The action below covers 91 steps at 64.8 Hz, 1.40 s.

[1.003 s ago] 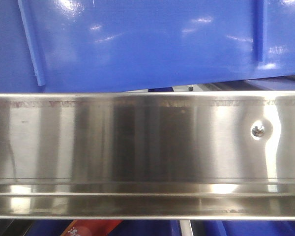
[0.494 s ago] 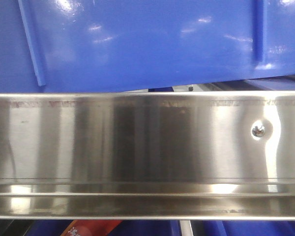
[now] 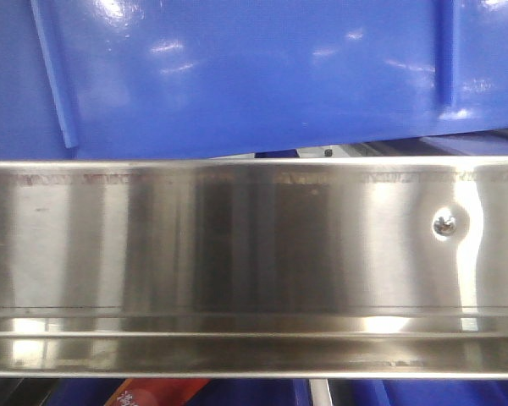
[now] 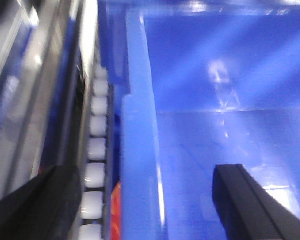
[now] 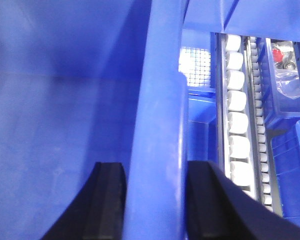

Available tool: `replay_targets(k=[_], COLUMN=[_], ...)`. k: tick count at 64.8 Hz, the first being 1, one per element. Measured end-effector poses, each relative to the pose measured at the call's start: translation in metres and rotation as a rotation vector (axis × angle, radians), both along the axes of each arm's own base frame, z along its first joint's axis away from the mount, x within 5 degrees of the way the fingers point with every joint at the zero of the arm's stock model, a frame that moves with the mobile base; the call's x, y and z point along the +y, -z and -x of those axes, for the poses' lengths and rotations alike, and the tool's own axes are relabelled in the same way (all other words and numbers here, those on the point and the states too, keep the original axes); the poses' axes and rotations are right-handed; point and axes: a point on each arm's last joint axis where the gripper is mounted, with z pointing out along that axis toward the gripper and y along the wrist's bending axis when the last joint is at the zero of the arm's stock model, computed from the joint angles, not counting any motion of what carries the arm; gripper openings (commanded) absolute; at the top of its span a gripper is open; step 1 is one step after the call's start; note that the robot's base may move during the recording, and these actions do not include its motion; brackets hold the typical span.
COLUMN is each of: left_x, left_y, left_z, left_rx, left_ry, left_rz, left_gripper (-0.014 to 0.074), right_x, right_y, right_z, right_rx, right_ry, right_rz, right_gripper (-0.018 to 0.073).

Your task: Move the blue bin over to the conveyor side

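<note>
While R end effector pinches blue bin rim, L straddles.

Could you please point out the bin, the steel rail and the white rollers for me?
bin (image 3: 254, 76): front view, on its glossy side wall.
rail (image 3: 237, 245): front view, on the middle of its brushed face.
rollers (image 5: 237, 101): right wrist view, on one white roller in the row.

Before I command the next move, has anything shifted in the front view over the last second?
Nothing visibly changed. The blue bin shows in the same spot above the stainless-steel rail; only the glints on its wall differ slightly. The wrist views have no earlier pictures to compare.
</note>
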Motion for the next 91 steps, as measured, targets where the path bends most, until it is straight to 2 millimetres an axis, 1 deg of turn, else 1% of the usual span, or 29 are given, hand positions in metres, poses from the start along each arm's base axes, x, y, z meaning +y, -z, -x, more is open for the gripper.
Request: replay_targets(k=[6, 20, 32, 39, 69, 74, 77, 86, 89, 90, 91], left_x=[0.0, -0.001, -0.001, -0.002, -0.003, -0.003, -0.003, -0.003, -0.003, -0.002, -0.002], left_y=[0.008, 0.021, 0.023, 0.028, 0.028, 0.028, 0.028, 0.028, 0.028, 0.028, 0.028], left_z=[-0.008, -0.019, -0.019, -0.021, -0.022, -0.022, -0.022, -0.022, -0.022, -0.022, -0.022], left_rx=[0.027, 0.069, 0.08, 0.114, 0.123, 0.123, 0.124, 0.121, 0.121, 0.121, 0.121], left_ry=[0.0, 0.001, 0.002, 0.004, 0.006, 0.005, 0.004, 0.002, 0.002, 0.0, 0.0], left_rz=[0.002, 0.006, 0.008, 0.009, 0.025, 0.028, 0.033, 0.031, 0.031, 0.031, 0.031], left_gripper=[0.0384, 0.0381, 0.0381, 0.0381, 0.0372, 0.0332, 0.0278, 0.0089, 0.0013, 0.0002, -0.0029], right_x=[0.0, 0.001, 0.001, 0.001, 0.001, 0.001, 0.001, 0.001, 0.001, 0.001, 0.001], right_y=[0.0, 0.0, 0.0, 0.0, 0.0, 0.0, 0.0, 0.0, 0.0, 0.0, 0.0], right_z=[0.0, 0.0, 0.0, 0.0, 0.0, 0.0, 0.0, 0.0, 0.0, 0.0, 0.0], right_rx=[0.0, 0.002, 0.002, 0.0, 0.0, 0.0, 0.0, 0.0, 0.0, 0.0, 0.0], right_ry=[0.0, -0.002, -0.002, -0.002, -0.003, -0.003, -0.003, -0.003, -0.003, -0.003, -0.003], right_rz=[0.0, -0.007, -0.007, -0.008, -0.009, -0.009, -0.009, -0.009, -0.009, -0.01, -0.01], right_gripper=[-0.0088, -0.0088, -0.0088, -0.0088, -0.0088, -0.0088, -0.0088, -0.0088, -0.0088, -0.0088, -0.0088])
